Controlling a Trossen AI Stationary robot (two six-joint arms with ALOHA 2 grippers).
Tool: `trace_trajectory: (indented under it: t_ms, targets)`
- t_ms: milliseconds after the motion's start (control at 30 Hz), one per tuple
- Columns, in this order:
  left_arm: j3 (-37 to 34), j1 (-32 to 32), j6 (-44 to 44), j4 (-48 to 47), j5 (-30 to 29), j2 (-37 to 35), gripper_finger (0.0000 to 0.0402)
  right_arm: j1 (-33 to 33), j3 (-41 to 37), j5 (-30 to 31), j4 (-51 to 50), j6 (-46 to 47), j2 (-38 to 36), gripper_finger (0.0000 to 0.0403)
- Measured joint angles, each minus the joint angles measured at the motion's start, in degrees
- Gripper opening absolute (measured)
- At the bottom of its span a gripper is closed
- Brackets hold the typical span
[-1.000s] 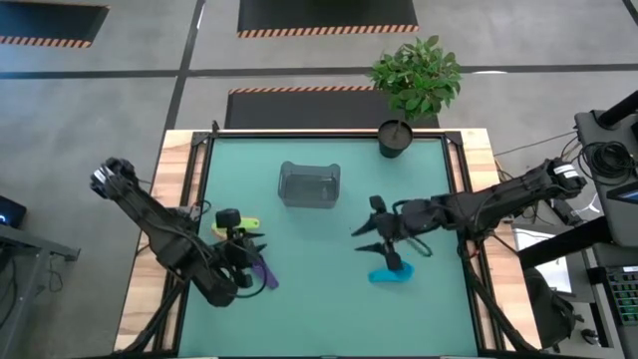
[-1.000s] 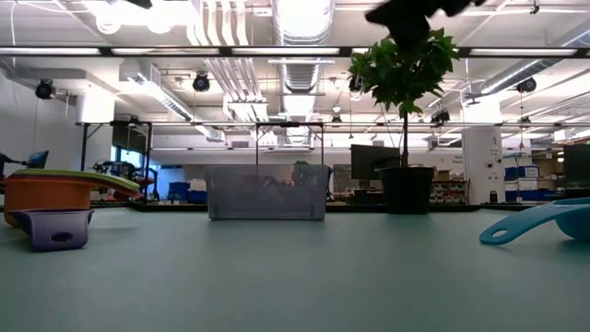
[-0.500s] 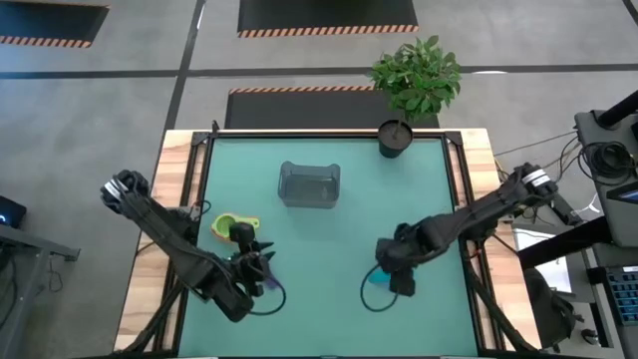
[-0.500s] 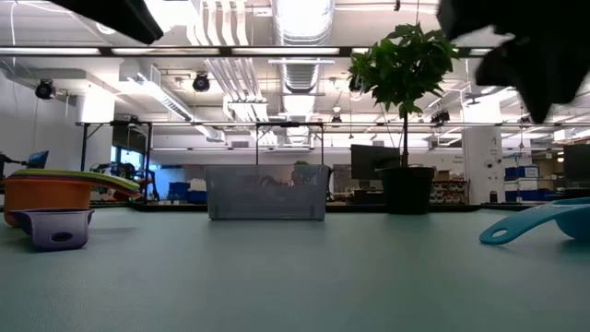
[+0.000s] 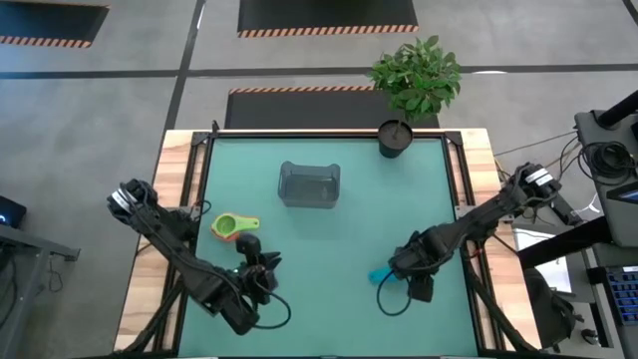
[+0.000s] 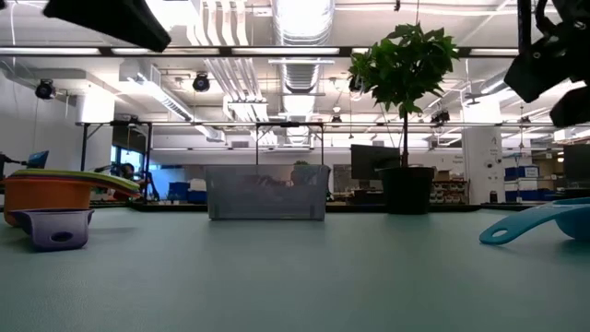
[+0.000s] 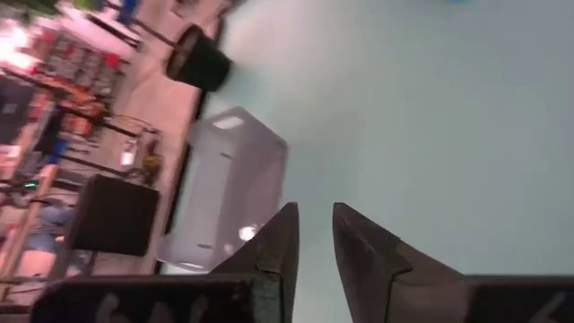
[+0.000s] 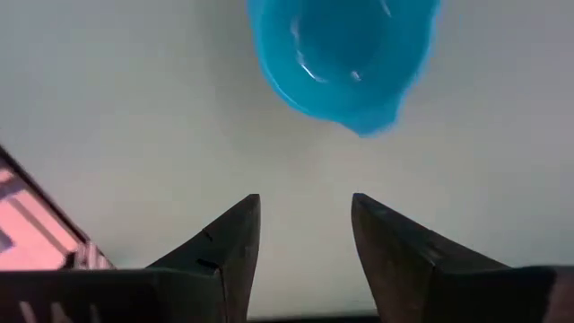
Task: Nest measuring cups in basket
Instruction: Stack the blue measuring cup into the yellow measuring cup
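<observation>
The grey basket [image 5: 309, 185] stands on the far half of the green table. An orange measuring cup [image 5: 229, 227] holding a yellow one rests to its left. In the low view a purple cup [image 6: 55, 229] sits on the mat in front of it; in the high view my left arm hides the purple cup. My left gripper [image 5: 265, 263] hangs over that spot, its fingers a narrow gap apart [image 7: 312, 229] with nothing between them. A cyan cup [image 5: 380, 275] lies mouth up at the right. My right gripper [image 8: 305, 215] hangs open just beside it, pointing down.
A black plant pot [image 5: 395, 138] with a leafy plant stands at the table's far right corner. Bare green mat lies between the basket and the near edge, and between the two arms.
My right gripper has swung toward the table's near right, sunk and tipped from nearly level to pointing down, ending beside the cyan cup. My left gripper has sunk and moved toward the near edge, over the purple cup. The cups and basket have kept their places.
</observation>
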Motion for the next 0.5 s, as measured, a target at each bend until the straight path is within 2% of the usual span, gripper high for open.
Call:
trace_trajectory:
  t_ms: [67, 267, 500]
  targets:
    - [0.0, 0.0, -0.3, 0.0, -1.9, 0.0, 0.0047, 0.0, -1.8, 0.3, 3.8, 0.0, -1.2, 0.0155]
    - [0.0, 0.2, 0.4, -0.2, -2.2, -0.1, 0.0043, -0.1, -7.2, 0.4, 12.8, 0.9, -2.8, 0.0099]
    - [0.0, 0.3, 0.3, -0.2, -2.3, -0.1, 0.0042, 0.2, -11.2, 1.2, 15.9, 1.8, -2.7, 0.0039]
